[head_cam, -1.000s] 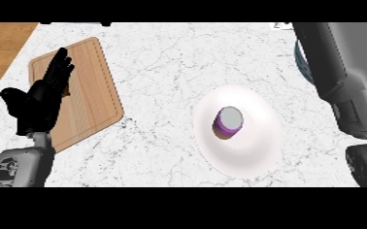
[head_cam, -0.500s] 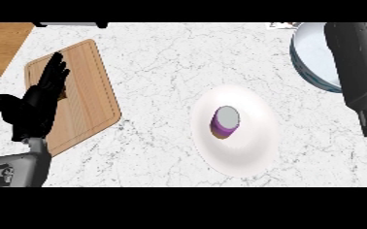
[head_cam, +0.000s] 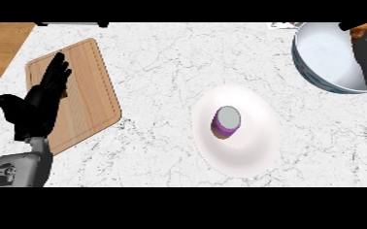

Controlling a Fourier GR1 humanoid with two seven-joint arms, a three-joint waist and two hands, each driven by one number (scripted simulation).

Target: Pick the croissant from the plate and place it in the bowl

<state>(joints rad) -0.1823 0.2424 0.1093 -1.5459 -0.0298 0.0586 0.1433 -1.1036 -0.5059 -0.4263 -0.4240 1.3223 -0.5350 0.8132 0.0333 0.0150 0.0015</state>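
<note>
you're keeping left hand [head_cam: 39,102] parked over cutting board [head_cam: 90,92] at table's [head_cam: 158,58] left, fingers straight and apart, holding nothing, resting clear of work. plate [head_cam: 251,150] sitting mid-table, carrying upright purple cylinder [head_cam: 227,122]; no croissant showing on it. bowl [head_cam: 326,53] waiting top right, well apart from plate. dark sliver at its right edge looking like right hand [head_cam: 360,53]; open or closed, cannot tell. brown scrap [head_cam: 356,27] just above it, possibly croissant, unsure. versus half second ago: right forearm uncovering bowl, now only at right edge; left hand, plate staying put.
</note>
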